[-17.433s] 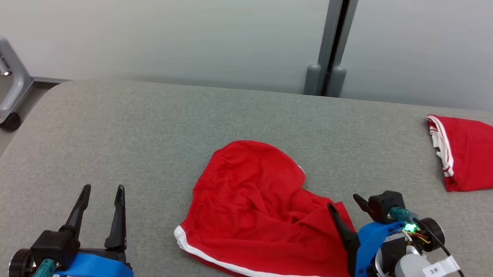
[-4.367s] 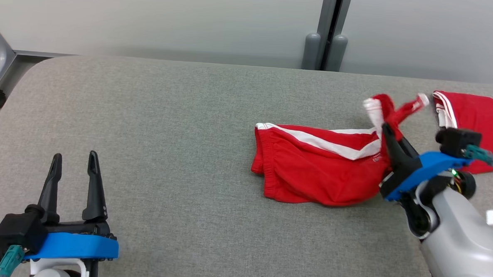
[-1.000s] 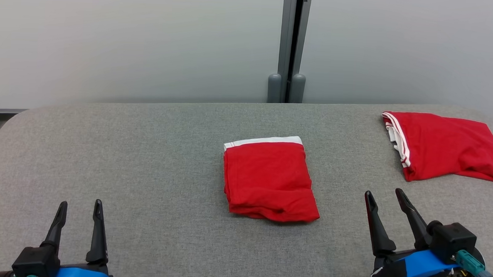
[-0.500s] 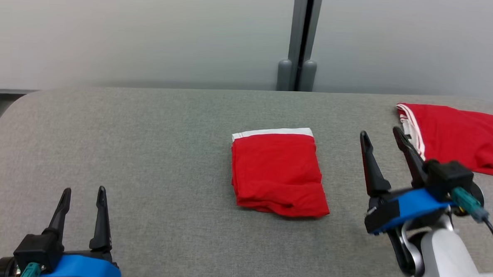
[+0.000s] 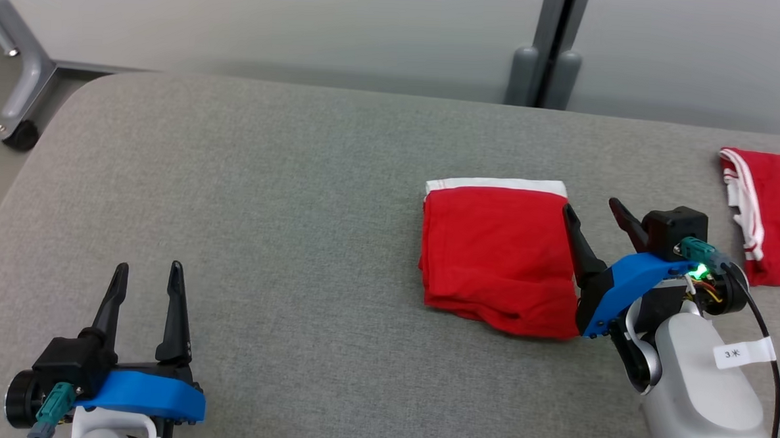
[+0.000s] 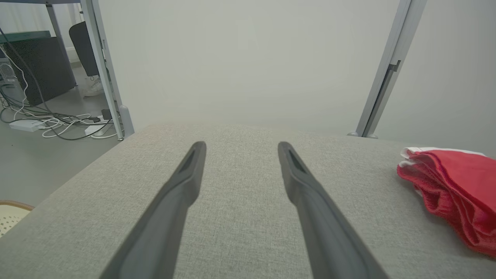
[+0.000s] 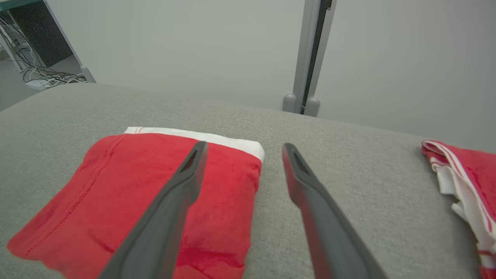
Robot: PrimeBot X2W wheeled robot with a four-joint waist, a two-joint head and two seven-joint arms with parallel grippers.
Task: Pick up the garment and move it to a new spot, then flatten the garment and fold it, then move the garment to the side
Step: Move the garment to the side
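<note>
The garment [image 5: 494, 250] is red with a white band along its far edge and lies folded into a neat rectangle on the grey table [image 5: 265, 207]. My right gripper [image 5: 589, 205] is open at the garment's right edge. In the right wrist view, the right gripper [image 7: 244, 146] has its left finger over the red garment [image 7: 155, 186] and its right finger over bare table. My left gripper [image 5: 149, 266] rests open and holds nothing at the near left, far from the cloth. The left wrist view shows the left gripper [image 6: 240, 145] open, with the garment [image 6: 457, 190] off to the right.
A second red garment with white stripes [image 5: 768, 216] lies at the table's far right, also seen in the right wrist view [image 7: 469, 174]. A grey post [image 5: 548, 61] stands behind the table. A wheeled frame leg [image 5: 20, 97] stands off the table's left corner.
The head camera has shifted. My right gripper has come in from the right and lower, so its left finger now overlaps the folded garment's right edge. The left gripper stays put.
</note>
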